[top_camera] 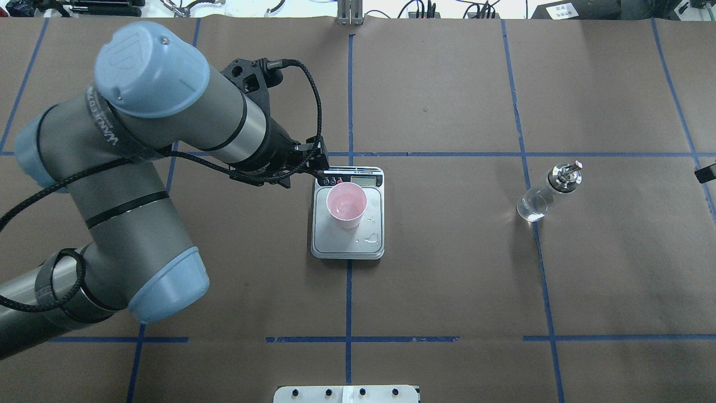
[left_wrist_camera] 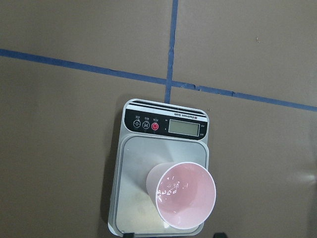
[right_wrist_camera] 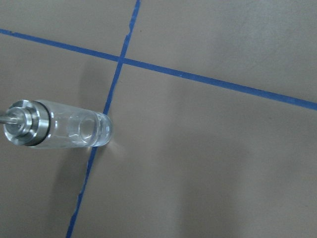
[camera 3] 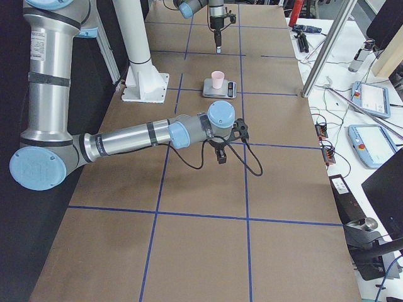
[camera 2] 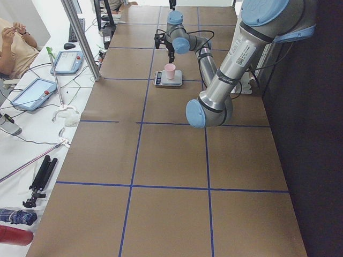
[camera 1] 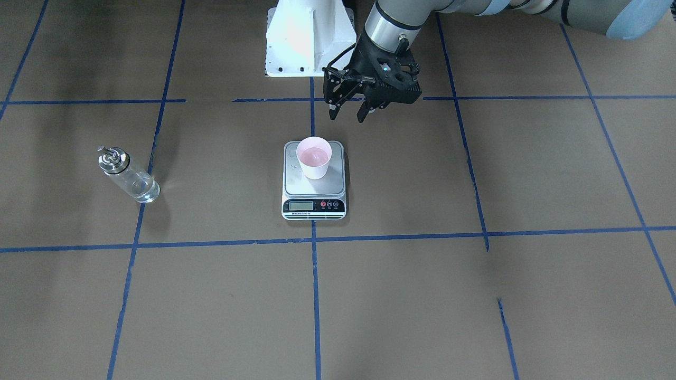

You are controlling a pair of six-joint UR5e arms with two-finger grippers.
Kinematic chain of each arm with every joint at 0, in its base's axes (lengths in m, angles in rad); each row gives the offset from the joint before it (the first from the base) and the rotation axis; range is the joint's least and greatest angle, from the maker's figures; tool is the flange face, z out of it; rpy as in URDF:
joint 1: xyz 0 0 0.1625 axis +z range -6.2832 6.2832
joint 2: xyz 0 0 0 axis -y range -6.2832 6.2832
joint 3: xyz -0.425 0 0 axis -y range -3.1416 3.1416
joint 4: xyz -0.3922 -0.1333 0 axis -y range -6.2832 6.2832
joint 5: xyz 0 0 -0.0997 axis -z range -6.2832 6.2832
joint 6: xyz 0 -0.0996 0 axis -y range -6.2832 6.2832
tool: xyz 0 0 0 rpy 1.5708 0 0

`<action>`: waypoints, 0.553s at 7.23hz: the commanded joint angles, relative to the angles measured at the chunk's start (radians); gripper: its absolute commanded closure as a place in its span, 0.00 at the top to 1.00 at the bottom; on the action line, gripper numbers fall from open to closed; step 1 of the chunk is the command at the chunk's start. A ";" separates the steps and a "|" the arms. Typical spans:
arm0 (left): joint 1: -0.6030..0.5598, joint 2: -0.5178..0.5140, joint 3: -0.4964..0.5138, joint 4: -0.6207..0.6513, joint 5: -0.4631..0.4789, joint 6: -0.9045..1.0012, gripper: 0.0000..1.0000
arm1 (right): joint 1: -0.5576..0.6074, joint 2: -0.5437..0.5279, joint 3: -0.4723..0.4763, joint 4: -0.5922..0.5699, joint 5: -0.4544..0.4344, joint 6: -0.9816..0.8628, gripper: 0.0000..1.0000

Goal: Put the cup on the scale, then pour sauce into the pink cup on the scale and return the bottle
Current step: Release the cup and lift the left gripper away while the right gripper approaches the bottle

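Exterior front-facing: cup on scale, left tool partly open, empty, clear of both; right tool wide open.

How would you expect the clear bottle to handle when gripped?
The bottle looks like smooth clear glass: probably rigid, slippery and breakable. Standing tall on a narrow base under a metal cap, it may tip if nudged, and its round body would likely roll.

Left arm: reaching forward, wrist angled down.
Left gripper: jaws apart, empty, pointing down.
Right gripper: pointing down; jaws wide open.
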 commanded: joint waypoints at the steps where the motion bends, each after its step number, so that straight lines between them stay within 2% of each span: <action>1: -0.032 0.070 -0.088 -0.001 -0.016 0.001 0.62 | -0.105 -0.099 0.019 0.413 -0.032 0.262 1.00; 2: -0.046 0.110 -0.120 -0.004 -0.017 0.002 0.62 | -0.204 -0.132 0.019 0.610 -0.124 0.457 1.00; 3: -0.046 0.118 -0.122 -0.001 -0.016 0.015 0.62 | -0.299 -0.130 0.019 0.681 -0.185 0.576 1.00; 4: -0.046 0.118 -0.122 0.002 -0.013 0.027 0.62 | -0.360 -0.130 0.023 0.687 -0.216 0.597 1.00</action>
